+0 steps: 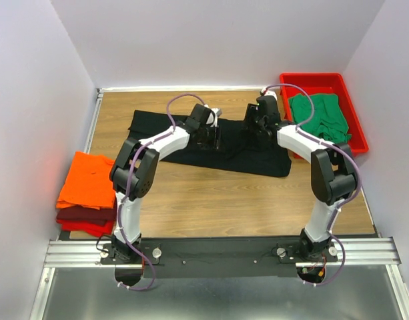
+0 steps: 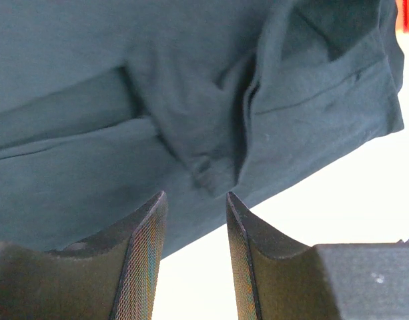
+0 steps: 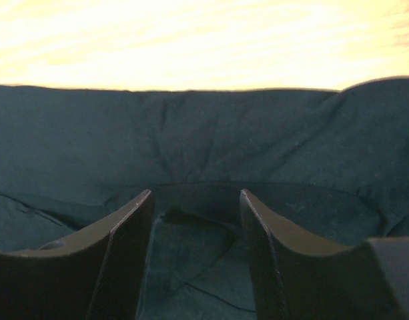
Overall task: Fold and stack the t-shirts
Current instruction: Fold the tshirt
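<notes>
Beneath the left gripper [image 2: 196, 197] and right gripper [image 3: 196, 193], a black t-shirt [image 1: 157, 127] is spread on the wooden table [image 1: 211, 197]; a red tray [image 1: 311, 79] is set rightward.

Bare table [image 1: 224, 200] lies open before us on the near side of the black t-shirt [image 1: 257, 160]. The red tray [image 1: 314, 83] crowds our far right corner, the orange t-shirt [image 1: 91, 175] pile the left edge; walls [image 1: 217, 40] close three sides.
</notes>
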Motion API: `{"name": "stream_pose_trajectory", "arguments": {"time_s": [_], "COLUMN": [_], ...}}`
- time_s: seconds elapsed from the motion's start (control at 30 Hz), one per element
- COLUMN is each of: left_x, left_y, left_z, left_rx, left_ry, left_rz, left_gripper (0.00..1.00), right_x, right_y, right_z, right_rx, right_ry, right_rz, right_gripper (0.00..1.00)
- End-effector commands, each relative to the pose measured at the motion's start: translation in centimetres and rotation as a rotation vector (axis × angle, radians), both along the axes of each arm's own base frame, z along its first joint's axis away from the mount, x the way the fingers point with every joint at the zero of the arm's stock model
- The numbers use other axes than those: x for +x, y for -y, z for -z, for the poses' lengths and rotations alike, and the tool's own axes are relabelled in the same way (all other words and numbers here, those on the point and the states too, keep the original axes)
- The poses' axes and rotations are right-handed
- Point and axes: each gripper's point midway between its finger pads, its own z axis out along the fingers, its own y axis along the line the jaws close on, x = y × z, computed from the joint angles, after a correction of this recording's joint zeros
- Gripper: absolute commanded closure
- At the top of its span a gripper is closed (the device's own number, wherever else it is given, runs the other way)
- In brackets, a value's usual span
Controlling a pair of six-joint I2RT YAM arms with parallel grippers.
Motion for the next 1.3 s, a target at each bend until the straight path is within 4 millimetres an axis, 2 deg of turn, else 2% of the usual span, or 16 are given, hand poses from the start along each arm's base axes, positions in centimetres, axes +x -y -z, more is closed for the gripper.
{"name": "stream_pose_trajectory", "arguments": {"time_s": [0.0, 0.03, 0.13, 0.23, 0.33, 0.4, 0.47, 0.83, 1.1, 1.27], "left_x": [-0.1, -0.2, -0.7, -1.2, -1.5, -1.9, -2.1, -2.3, -2.1, -2.0], "left_y": [1.0, 1.2, 1.4, 1.5, 1.7, 2.0, 2.3, 2.6, 3.3, 3.7], "left_z": [0.1, 0.2, 0.8, 1.4, 1.9, 2.3, 2.5, 3.1, 3.4, 3.3], "left_rx": [0.009, 0.009, 0.017, 0.023, 0.023, 0.013, 0.003, 0.001, -0.001, -0.008], "left_ry": [0.005, 0.001, -0.014, -0.033, -0.046, -0.063, -0.071, -0.095, -0.1, -0.097], "left_rz": [0.02, 0.021, 0.023, 0.022, 0.026, 0.035, 0.04, 0.029, 0.027, 0.03], "left_gripper": [0.51, 0.51, 0.51, 0.51, 0.51, 0.51, 0.51, 0.5, 0.5, 0.53], "right_x": [-0.1, -0.3, -0.7, -1.9, -2.9, -3.8, -4.3, -7.8, -8.4, -8.5], "right_y": [-0.4, -0.3, 0.1, 0.6, 0.6, 0.8, 0.9, 1.6, 1.7, 1.6], "right_z": [1.0, 1.0, 0.6, 0.9, 0.7, 1.2, 0.8, 1.6, 1.6, 1.6], "right_rx": [-0.009, -0.011, -0.005, 0.001, 0.015, 0.014, 0.017, 0.025, 0.028, 0.028], "right_ry": [-0.034, -0.036, -0.035, -0.057, -0.068, -0.086, -0.081, -0.123, -0.129, -0.13], "right_rz": [-0.016, -0.013, 0.007, 0.021, 0.015, 0.018, 0.015, 0.001, -0.002, -0.003], "right_gripper": [0.43, 0.5, 0.61, 0.81, 0.9, 0.93, 0.94, 0.96, 0.96, 0.96]}}
